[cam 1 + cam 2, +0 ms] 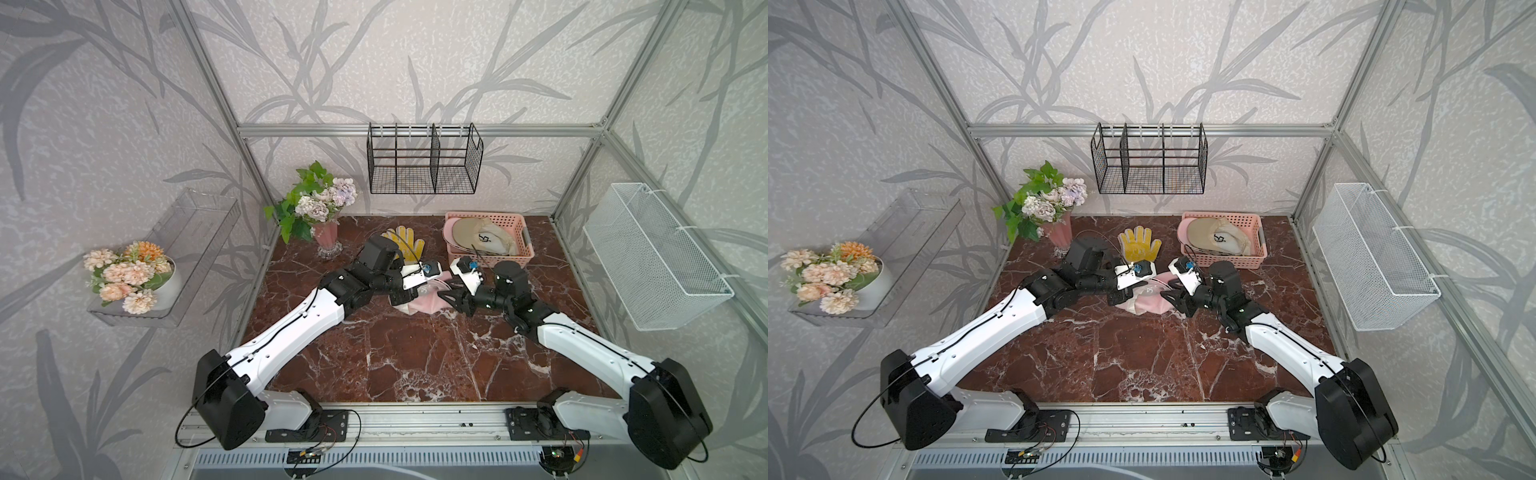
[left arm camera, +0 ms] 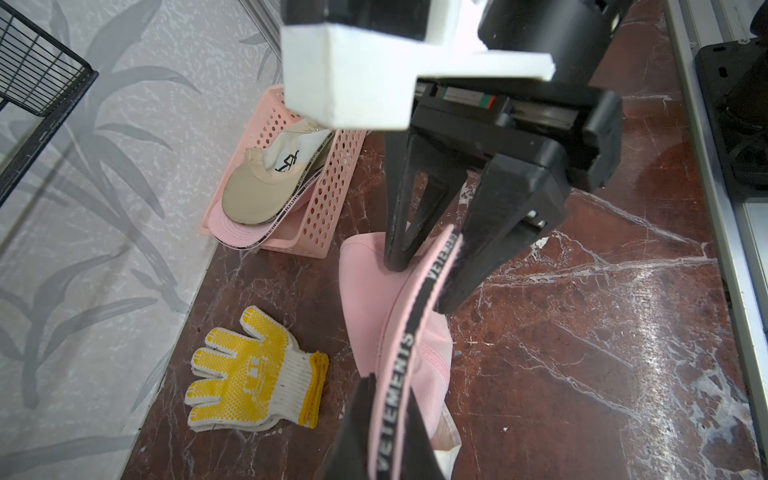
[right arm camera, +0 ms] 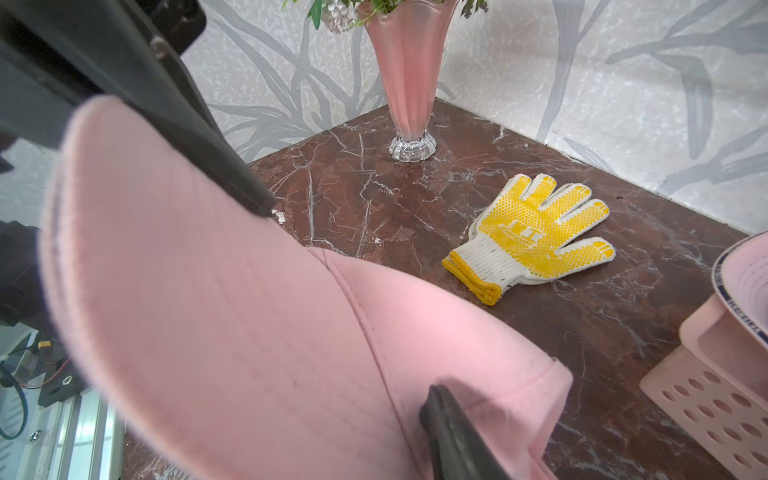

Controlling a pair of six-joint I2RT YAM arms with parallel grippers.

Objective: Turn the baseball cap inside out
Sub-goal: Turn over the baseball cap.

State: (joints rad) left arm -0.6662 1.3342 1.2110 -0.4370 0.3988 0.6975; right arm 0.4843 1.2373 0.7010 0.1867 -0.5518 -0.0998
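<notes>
A pink baseball cap (image 1: 419, 305) (image 1: 1144, 305) is held up above the marble table, between the two grippers. My left gripper (image 2: 388, 399) (image 1: 403, 296) is shut on the cap's rim, clamping the black lettered band (image 2: 405, 353). My right gripper (image 2: 422, 286) (image 1: 449, 298) is open, its jaws standing on either side of the same rim further along. In the right wrist view the cap (image 3: 249, 332) fills the foreground. One right finger (image 3: 457, 436) rests against the pink cloth there, and the other is hidden.
A yellow-dotted work glove (image 1: 405, 243) (image 3: 536, 241) lies behind the cap. A pink basket (image 1: 486, 216) (image 2: 332, 195) at the back right holds a beige cap (image 1: 478, 237). A pink vase of flowers (image 1: 326, 237) stands at the back left. Wire racks hang on the back and right walls.
</notes>
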